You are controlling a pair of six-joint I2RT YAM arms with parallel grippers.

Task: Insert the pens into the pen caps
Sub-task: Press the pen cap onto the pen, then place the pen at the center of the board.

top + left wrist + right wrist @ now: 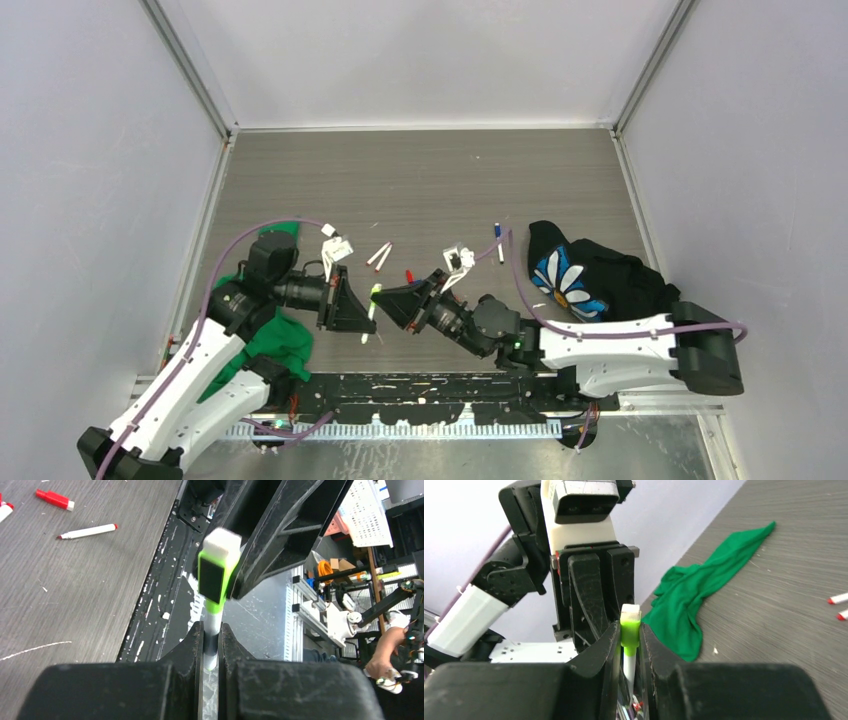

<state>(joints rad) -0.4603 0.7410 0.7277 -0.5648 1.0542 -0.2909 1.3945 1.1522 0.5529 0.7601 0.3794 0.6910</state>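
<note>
The left gripper [212,636] clamps the white pen [213,621] by its barrel; the lime green pen cap [218,575] sits on its far end, pinched by the right gripper [629,630].

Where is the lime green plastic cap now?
The lime green cap is low and central in the top view: the right gripper pinches it while the left gripper grips the thin white pen barrel below it.

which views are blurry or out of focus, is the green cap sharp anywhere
Left wrist: lime green cap soft at its white end, left gripper's fingers blurred. Right wrist: cap crisp, right gripper's fingers out of focus. Top external: evenly lit, sharp, cap tiny.
</note>
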